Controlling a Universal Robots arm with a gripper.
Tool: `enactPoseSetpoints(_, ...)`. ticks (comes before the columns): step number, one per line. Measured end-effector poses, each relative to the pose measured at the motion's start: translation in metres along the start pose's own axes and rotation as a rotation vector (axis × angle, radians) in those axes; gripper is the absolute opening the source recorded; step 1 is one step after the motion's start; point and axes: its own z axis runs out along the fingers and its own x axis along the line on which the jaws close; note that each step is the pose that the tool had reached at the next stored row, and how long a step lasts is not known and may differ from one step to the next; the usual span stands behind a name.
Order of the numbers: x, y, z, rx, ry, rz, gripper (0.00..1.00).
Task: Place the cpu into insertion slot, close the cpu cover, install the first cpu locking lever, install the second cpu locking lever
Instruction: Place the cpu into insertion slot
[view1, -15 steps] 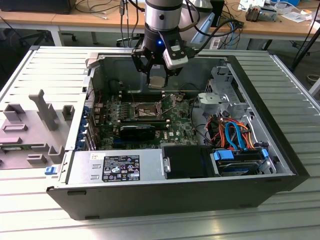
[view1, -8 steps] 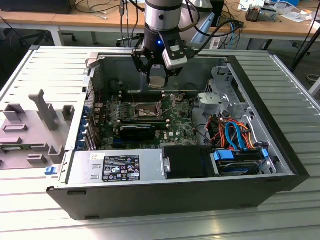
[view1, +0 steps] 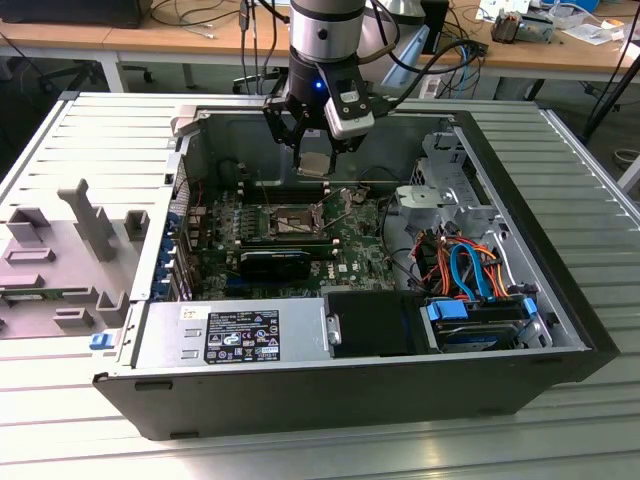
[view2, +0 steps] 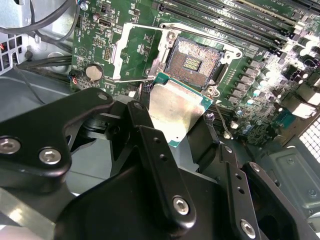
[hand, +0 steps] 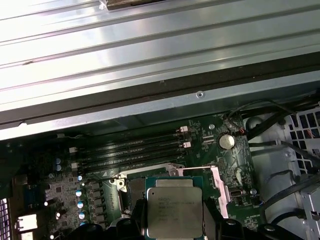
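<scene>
In the exterior view, the one arm's gripper (view1: 315, 150) hangs over the back part of the open computer case (view1: 540, 200). Its two black fingers are closed on the cpu (view1: 315, 165), a small flat silvery square. The chip is up in the air and touches nothing but the fingers. The insertion slot (view1: 292, 222) sits on the green board (view1: 350, 245), at about 6 to 7 o'clock from the chip and lower down. The chip is not over the slot yet. The two are near but apart.

In the second wrist view, the fingers (view2: 145, 130) pinch the cpu (view2: 175, 110) on two opposite sides. Its shiny face looks up at the camera. Just past the chip's far corner lies the insertion slot (view2: 192, 62). Its dark middle is bare, with nothing in it. The cpu cover (view2: 163, 50) is swung open and lies right beside the slot, so the way in is free. The chip is square, so it has no long side. Its edges look turned close to the same way as the slot's edges.

In the first wrist view, the cpu (hand: 174, 207) hides much of the slot behind it. A dark bit of the insertion slot (hand: 134, 192) peeks out at one side. A silvery edge of the open cover (hand: 216, 182) shows at the other side. The long black memory slots (hand: 130, 150) lie further off.
</scene>
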Motion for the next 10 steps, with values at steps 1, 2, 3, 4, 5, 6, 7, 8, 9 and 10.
enactPoseSetpoints(1,0.0000,0.0000,0.0000,0.0000,-0.0002,0.001,0.54)
enactPoseSetpoints(2,0.0000,0.0000,0.0000,-0.0001,-0.0002,0.002,0.54)
enactPoseSetpoints(3,0.0000,0.0000,0.0000,-0.0001,-0.0003,0.003,0.54)
enactPoseSetpoints(4,0.0000,0.0000,0.0000,-0.0001,-0.0004,0.004,0.54)
enactPoseSetpoints(5,0.0000,0.0000,0.0000,-0.0001,-0.0005,0.005,0.54)
enactPoseSetpoints(6,0.0000,0.0000,0.0001,-0.0001,-0.0006,0.006,0.54)
enactPoseSetpoints(7,0.0000,0.0000,0.0001,-0.0001,-0.0006,0.007,0.54)
enactPoseSetpoints(8,0.0000,-0.0001,0.0000,-0.0001,-0.0007,0.008,0.54)
enactPoseSetpoints(9,0.0000,-0.0001,0.0001,-0.0001,-0.0009,0.009,0.54)
enactPoseSetpoints(10,0.0000,-0.0001,0.0001,-0.0002,-0.0009,0.010,0.54)
